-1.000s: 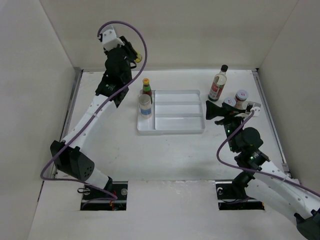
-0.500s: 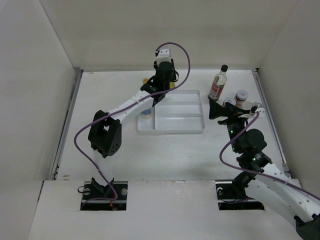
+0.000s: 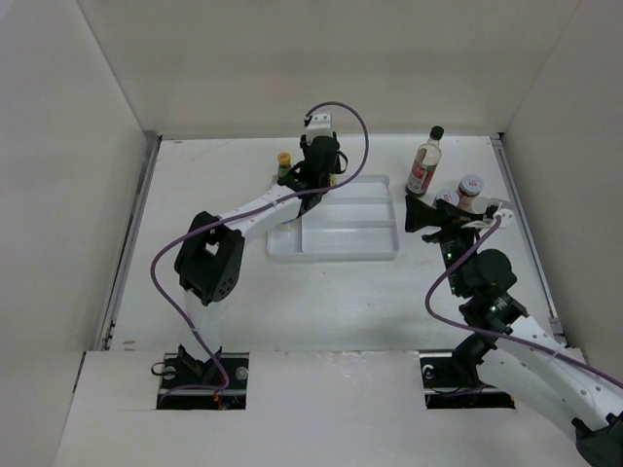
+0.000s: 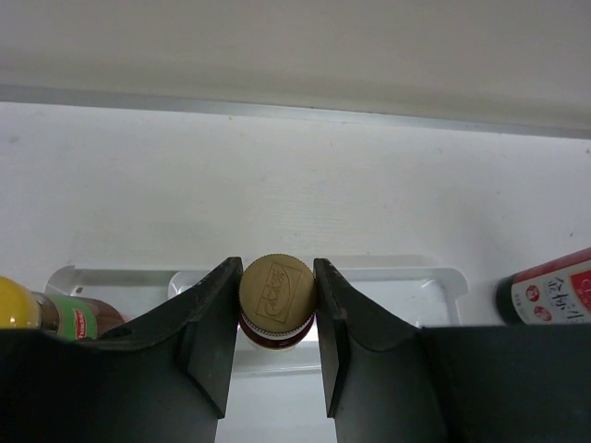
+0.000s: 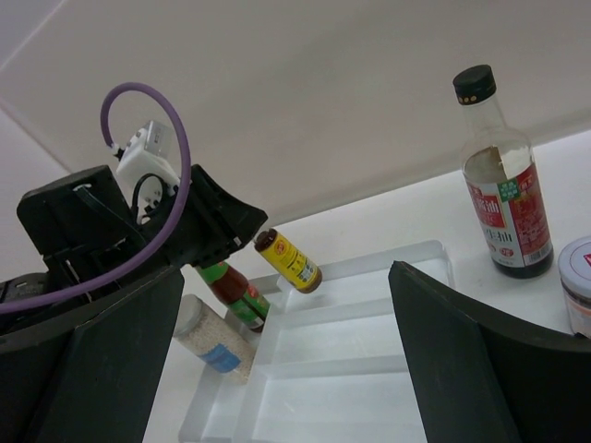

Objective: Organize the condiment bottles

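Note:
My left gripper (image 4: 277,277) is shut on the gold cap of the tiny brown bottle (image 4: 275,300). In the right wrist view this bottle (image 5: 288,261) hangs tilted above the far compartment of the white tray (image 5: 369,369). In the top view the left gripper (image 3: 319,185) is over the tray's (image 3: 336,256) back left. The yellow-capped red sauce bottle (image 5: 233,291) and a white shaker (image 5: 212,341) stand in the tray's left compartment. My right gripper (image 3: 423,214) is open and empty, right of the tray. The tall black-capped bottle (image 3: 424,162) and two white-lidded jars (image 3: 470,187) stand beside it.
The left arm's forearm (image 3: 258,204) and purple cable lie across the tray's left end and hide the shaker from above. White walls close the table at the back and both sides. The second jar (image 3: 447,197) is right behind my right gripper.
The left arm swung from the back left corner to over the tray with the tiny brown bottle, then shifted slightly. The right gripper has barely moved.

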Tool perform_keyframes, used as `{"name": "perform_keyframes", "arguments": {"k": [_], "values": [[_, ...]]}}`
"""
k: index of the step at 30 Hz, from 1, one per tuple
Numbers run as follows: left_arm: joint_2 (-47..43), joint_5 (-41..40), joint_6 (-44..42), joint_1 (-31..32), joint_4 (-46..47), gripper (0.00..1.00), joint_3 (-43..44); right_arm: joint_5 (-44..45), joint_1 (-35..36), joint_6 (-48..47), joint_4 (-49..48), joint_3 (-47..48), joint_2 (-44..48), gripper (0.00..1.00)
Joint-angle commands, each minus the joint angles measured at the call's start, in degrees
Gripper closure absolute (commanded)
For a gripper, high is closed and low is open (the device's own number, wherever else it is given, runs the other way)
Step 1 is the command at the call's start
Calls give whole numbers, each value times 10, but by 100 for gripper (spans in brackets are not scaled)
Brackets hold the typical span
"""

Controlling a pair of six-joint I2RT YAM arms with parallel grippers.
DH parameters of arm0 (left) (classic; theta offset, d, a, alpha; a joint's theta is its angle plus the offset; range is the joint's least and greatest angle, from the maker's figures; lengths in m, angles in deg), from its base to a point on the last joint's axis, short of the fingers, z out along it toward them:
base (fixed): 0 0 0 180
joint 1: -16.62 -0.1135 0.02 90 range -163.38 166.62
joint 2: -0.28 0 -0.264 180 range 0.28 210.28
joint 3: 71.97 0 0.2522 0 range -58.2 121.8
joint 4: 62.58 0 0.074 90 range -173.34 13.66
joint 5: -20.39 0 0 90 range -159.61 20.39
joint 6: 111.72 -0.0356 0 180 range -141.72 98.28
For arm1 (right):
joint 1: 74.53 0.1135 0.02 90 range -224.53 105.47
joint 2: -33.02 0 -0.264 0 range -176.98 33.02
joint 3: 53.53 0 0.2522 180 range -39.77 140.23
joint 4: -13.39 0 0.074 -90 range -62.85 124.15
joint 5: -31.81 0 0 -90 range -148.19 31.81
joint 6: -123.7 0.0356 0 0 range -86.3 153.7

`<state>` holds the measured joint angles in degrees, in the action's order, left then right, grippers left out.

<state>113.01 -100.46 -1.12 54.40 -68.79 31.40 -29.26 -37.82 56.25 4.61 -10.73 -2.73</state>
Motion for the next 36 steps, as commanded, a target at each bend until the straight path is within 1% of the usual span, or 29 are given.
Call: {"name": "perform_keyframes", "arguments": {"k": [1, 13, 17, 19, 25, 28, 29, 31, 34, 36], "values": [[-14, -16, -6, 0, 77, 83, -9, -7, -5, 7, -15, -3, -4, 0], [29, -19, -7, 0, 97, 81, -43, -7, -5, 7, -16, -5, -5, 0], [34, -27, -7, 6, 101, 73, -49, -7, -7, 7, -16, -5, -8, 0], [33, -36, -8, 9, 102, 65, -51, -5, -7, 7, -17, -5, -8, 0], [6, -39, -10, 16, 110, 26, -63, 4, -16, 9, -9, -2, -14, 0], [-18, -35, -14, 25, 111, 11, -64, 0, -21, 10, 0, 3, -18, 0], [-26, -35, -20, 30, 111, 9, -63, -1, -21, 10, 2, 7, -20, 3], [-43, -37, -29, 38, 112, 5, -59, 0, -21, 10, 6, 12, -20, 19], [-78, -31, -32, 49, 123, 2, -58, 9, -26, 9, 11, 20, -20, 43], [-106, -22, -34, 60, 137, 2, -58, 18, -38, 10, 21, 27, -21, 54]]}}
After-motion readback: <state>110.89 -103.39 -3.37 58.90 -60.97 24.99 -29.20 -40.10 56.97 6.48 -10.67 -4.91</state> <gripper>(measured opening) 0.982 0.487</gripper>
